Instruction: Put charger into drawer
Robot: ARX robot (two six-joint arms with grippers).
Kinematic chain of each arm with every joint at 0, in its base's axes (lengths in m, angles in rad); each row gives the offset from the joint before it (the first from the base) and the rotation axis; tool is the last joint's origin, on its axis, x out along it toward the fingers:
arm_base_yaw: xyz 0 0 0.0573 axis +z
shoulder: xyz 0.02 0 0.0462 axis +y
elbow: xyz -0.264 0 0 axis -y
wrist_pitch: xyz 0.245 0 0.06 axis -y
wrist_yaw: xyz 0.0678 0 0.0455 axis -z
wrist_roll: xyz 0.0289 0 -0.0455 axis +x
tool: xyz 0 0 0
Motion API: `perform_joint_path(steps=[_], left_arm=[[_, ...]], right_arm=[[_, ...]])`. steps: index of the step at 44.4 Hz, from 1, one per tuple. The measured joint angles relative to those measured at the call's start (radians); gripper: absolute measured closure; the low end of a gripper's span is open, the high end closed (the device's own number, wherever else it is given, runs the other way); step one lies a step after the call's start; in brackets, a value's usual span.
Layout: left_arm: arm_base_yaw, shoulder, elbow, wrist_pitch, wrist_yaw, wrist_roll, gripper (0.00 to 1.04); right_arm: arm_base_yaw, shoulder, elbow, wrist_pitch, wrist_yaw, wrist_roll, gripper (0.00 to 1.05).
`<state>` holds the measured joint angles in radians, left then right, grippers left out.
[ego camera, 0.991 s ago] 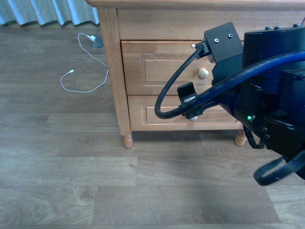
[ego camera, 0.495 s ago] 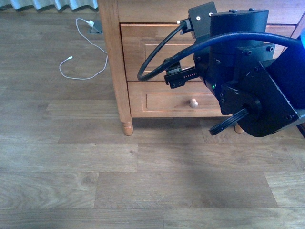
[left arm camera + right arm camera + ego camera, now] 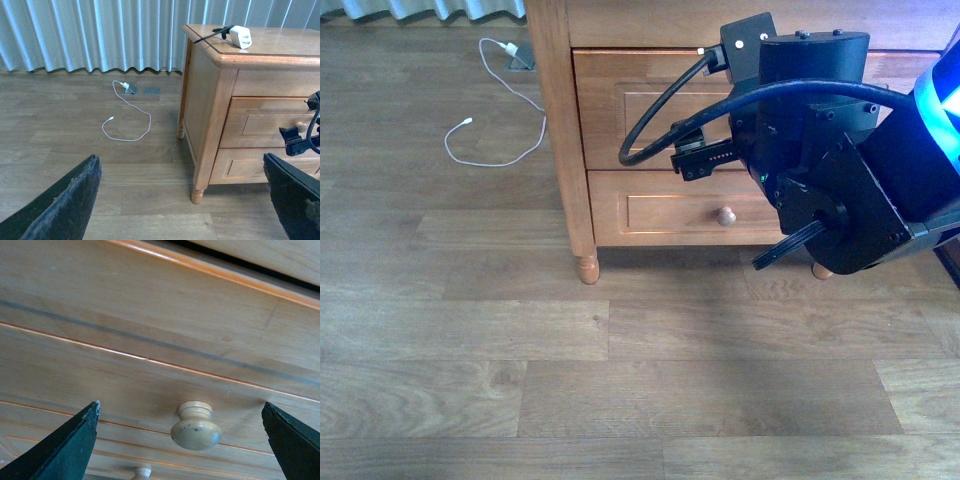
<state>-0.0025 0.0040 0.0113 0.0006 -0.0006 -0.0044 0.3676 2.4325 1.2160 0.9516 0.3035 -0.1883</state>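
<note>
The charger [image 3: 241, 36] looked light and rigid, best pinched across its block. The right gripper [image 3: 180, 403] gaped empty before the knob [image 3: 196, 429].

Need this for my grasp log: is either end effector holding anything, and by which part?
Nothing is held. The right end effector is open before the drawer knob, not touching it; the left end effector is open and empty.

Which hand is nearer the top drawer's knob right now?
Right. The right hand is open just in front of the knob, which sits between its fingers, untouched. The left hand is well back, off to the nightstand's side.
</note>
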Motion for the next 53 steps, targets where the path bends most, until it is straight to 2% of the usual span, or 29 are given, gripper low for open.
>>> perform_joint_path(steps=[36, 42, 46, 53], left_arm=[[0.0, 0.0, 0.0, 0.0, 0.0, 0.0, 0.06], [0.0, 0.0, 0.0, 0.0, 0.0, 0.0, 0.06], [0.0, 0.0, 0.0, 0.0, 0.0, 0.0, 0.06], [0.0, 0.0, 0.0, 0.0, 0.0, 0.0, 0.06]], right_arm=[[-0.012, 0.025, 0.01, 0.007, 0.008, -0.014, 0.08], [-0.012, 0.025, 0.01, 0.007, 0.009, -0.016, 0.21], [-0.012, 0.025, 0.01, 0.007, 0.009, -0.018, 0.4], [-0.011, 0.025, 0.01, 0.007, 0.006, -0.018, 0.63]])
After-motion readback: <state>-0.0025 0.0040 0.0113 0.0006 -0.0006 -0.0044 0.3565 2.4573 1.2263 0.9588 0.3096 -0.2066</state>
